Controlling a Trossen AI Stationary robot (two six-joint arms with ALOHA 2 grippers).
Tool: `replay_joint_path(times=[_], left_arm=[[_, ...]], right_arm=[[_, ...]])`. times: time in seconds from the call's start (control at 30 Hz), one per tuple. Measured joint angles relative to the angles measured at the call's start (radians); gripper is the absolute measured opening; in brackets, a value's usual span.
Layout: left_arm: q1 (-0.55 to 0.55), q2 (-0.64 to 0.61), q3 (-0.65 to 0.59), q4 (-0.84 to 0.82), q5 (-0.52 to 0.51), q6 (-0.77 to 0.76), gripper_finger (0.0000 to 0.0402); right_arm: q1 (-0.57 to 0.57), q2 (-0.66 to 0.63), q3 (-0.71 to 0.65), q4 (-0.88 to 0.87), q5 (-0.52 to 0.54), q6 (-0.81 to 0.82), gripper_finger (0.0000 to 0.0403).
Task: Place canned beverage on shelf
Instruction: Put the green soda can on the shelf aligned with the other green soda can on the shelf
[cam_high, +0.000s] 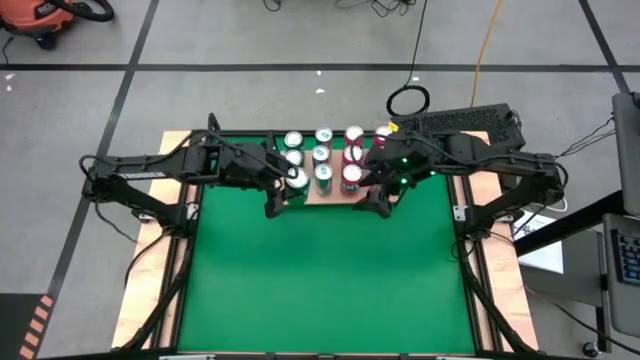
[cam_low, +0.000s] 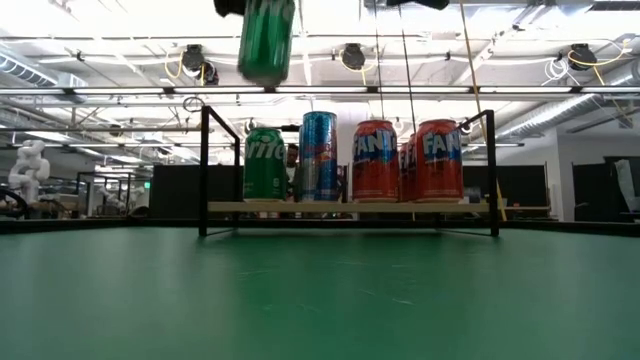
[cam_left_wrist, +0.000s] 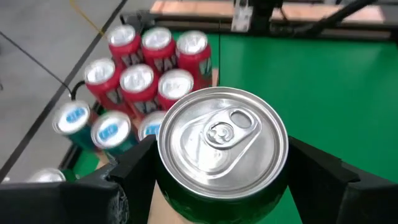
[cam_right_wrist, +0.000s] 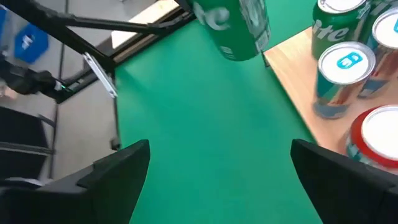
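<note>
Left wrist view shows the green can (cam_left_wrist: 222, 146) held upright between the two dark fingers (cam_left_wrist: 134, 180) of the left hand (cam_left_wrist: 222, 186), silver lid and pull tab facing the camera. The left hand pinches the can by its sides, which leaves the base free for setting down. In the low view the same can (cam_low: 266, 40) hangs in the air, slightly tilted, above the left end of the shelf (cam_low: 350, 208) and well clear of the cans standing there.

The shelf is a light-wood board with a thin black rail, standing at the far edge of the green desk (cam_high: 330, 270). It already carries a green Sprite can (cam_low: 265, 163), a blue can (cam_low: 319, 156) and several red Fanta cans (cam_low: 376, 160), packed close together in rows. The bare wood visible lies at the front left corner (cam_right_wrist: 292, 68), just beside the Sprite can; judged from this, the carried can is bound for that spot, and it is held high so as to pass over the rail.

The right hand (cam_right_wrist: 221, 168) hovers over the desk near the front of the shelf, fingers spread wide and holding nothing. It appears to wait clear of the left arm's path.
</note>
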Motion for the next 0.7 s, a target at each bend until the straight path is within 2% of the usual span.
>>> replay_joint_path(times=[0.13, 0.33, 0.47, 0.7], left_arm=[[0.005, -0.044, -0.14, 0.106, -0.003, -0.001, 0.0277], [0.039, -0.097, -0.325, 0.253, -0.005, 0.01, 0.0283], [0.075, -0.1, -0.403, 0.345, 0.01, 0.032, 0.0289], [0.14, -0.1, -0.544, 0.532, 0.055, 0.024, 0.0292]], right_arm=[[0.038, -0.022, 0.0, 0.0, 0.007, 0.075, 0.038], [0.113, -0.037, 0.0, 0.0, 0.133, 0.118, 0.038], [0.138, -0.039, 0.0, -0.001, 0.175, 0.125, 0.038], [0.143, -0.04, 0.0, 0.0, 0.183, 0.13, 0.038]])
